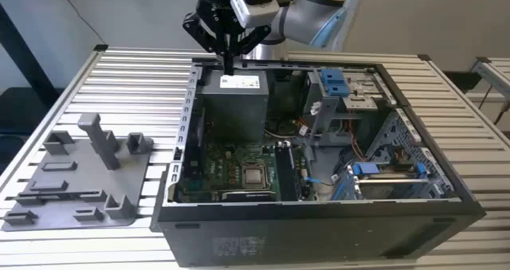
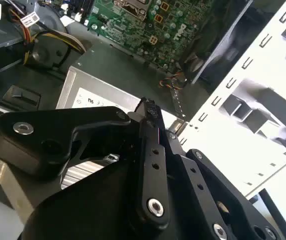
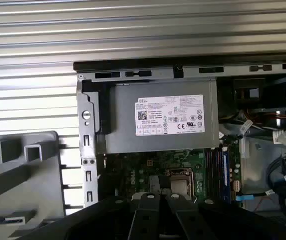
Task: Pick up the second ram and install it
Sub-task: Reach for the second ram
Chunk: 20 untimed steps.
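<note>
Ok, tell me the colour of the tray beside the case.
The tray is grey, clearest in the exterior view.

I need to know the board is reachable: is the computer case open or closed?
Open. The computer case has no panel over its upward side; the motherboard and power supply lie exposed.

The end effector hangs above the power supply in the open computer case
</note>
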Each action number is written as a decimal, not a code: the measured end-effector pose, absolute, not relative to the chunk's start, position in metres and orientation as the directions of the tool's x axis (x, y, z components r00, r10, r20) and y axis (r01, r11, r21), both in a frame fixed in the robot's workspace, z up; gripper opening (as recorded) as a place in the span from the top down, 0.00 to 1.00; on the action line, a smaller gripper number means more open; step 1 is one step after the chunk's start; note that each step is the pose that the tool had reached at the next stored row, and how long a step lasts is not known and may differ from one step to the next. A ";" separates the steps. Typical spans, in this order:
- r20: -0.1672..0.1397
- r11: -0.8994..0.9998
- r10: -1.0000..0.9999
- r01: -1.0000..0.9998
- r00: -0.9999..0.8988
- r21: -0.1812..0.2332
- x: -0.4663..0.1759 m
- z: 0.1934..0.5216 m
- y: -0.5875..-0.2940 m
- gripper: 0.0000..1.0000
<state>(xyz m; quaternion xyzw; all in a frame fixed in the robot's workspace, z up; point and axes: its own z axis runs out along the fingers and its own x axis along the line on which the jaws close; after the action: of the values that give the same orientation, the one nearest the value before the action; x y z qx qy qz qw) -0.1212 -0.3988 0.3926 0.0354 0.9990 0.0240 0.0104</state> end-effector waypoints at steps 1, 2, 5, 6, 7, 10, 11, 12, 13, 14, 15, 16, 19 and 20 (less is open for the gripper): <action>-0.019 0.996 0.071 0.070 -0.997 0.049 -0.121 0.393 -0.399 0.89; -0.019 0.996 0.071 0.070 -0.997 0.049 -0.121 0.393 -0.399 0.89; -0.019 0.996 0.071 0.070 -0.997 0.049 -0.121 0.393 -0.399 0.89; -0.019 0.996 0.071 0.070 -0.997 0.049 -0.121 0.393 -0.399 0.89; -0.018 0.996 0.071 0.070 -0.997 0.049 -0.121 0.393 -0.399 0.89; -0.017 0.996 0.071 0.070 -0.997 0.048 -0.121 0.393 -0.399 0.89; -0.018 0.996 0.071 0.070 -0.997 0.047 -0.121 0.393 -0.399 0.89; -0.018 0.996 0.071 0.070 -0.997 0.047 -0.121 0.393 -0.399 0.89; -0.018 0.996 0.071 0.070 -0.997 0.046 -0.121 0.393 -0.399 0.89; -0.018 0.996 0.071 0.070 -0.997 0.046 -0.121 0.393 -0.399 0.89; -0.018 0.997 0.071 0.070 -0.997 0.045 -0.121 0.393 -0.399 0.89; -0.018 0.997 0.071 0.070 -0.997 0.045 -0.121 0.393 -0.399 0.89; -0.018 0.997 0.071 0.070 -0.997 0.043 -0.121 0.393 -0.399 0.89; -0.018 0.997 0.071 0.070 -0.997 0.043 -0.121 0.393 -0.399 0.89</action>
<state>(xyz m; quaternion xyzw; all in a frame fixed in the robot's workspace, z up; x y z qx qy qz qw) -0.1211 -0.3991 0.3926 0.0353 0.9991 0.0212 0.0097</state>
